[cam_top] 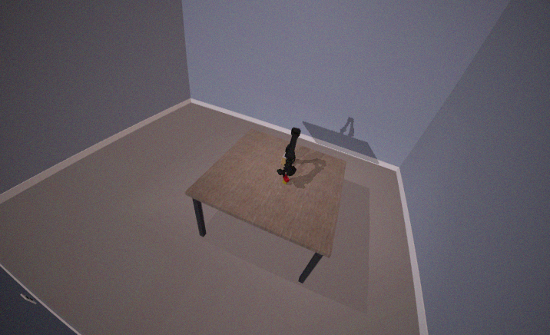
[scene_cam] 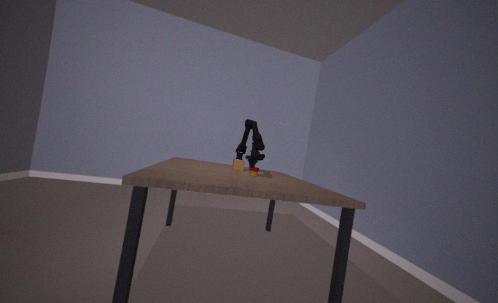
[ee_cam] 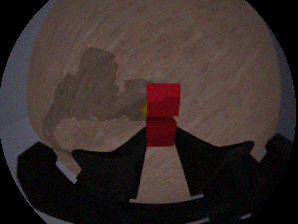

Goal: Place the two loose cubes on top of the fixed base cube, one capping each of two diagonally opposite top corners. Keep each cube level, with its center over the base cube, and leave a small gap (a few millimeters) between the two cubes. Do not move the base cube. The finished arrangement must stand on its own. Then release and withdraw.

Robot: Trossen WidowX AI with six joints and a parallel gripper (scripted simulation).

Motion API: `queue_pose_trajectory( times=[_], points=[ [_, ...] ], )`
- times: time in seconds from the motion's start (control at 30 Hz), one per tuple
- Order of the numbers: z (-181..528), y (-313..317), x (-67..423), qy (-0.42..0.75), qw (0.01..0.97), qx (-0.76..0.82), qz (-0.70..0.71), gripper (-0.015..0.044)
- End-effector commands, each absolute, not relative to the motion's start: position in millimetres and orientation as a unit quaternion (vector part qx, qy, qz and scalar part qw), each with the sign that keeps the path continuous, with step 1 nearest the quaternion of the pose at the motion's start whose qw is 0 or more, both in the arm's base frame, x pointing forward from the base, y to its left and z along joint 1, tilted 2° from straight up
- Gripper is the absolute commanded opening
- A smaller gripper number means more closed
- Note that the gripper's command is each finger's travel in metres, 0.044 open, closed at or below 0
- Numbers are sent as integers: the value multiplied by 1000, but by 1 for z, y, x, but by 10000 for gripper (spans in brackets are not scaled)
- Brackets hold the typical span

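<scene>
- Pinching the red cube (ee_cam: 161, 119), the pincer (ee_cam: 161, 137) shows in the wrist view with its dark fingers coming in from the near edge. A sliver of yellow (ee_cam: 144, 107) peeps out at the cube's left side; whether the red cube touches it cannot be told here. The rest is a second red cube just beyond the pinched one, tabletop and the arm's shadow.
- From the exterior view, the red cube (scene_cam: 254, 169) sits right over the yellow cube (scene_cam: 252, 173), under the pincer (scene_cam: 253, 165). A tan block (scene_cam: 238, 164) stands just to the left, beside the arm's foot. I judge the yellow cube to be the base, so the step in hand looks like setting the red cube on one top corner. The next move calls for keeping it level, with its centre over the yellow, before letting go.
- In the top view, everything is tiny: red (cam_top: 286, 177) and yellow (cam_top: 284, 181) read as specks below the pincer (cam_top: 286, 173) on the table (cam_top: 243, 195), and the tan block is hidden behind the arm. No gap or corner alignment can be made out.
</scene>
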State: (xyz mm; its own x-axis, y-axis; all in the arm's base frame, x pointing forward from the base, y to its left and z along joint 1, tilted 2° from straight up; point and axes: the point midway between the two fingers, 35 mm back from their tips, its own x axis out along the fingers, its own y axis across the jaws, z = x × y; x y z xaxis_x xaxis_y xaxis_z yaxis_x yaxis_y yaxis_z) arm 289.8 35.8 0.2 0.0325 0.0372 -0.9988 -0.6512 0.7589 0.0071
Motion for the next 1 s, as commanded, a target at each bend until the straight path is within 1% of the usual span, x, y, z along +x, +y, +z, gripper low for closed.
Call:
queue_pose_trajectory(
  times=[0.0,0.07,0.97],
  points=[
    [0,36,290,648,679,-236,252,157],
    [0,36,290,648,679,-236,252,205],
    [25,35,289,648,678,-237,254,205]
  ],
)
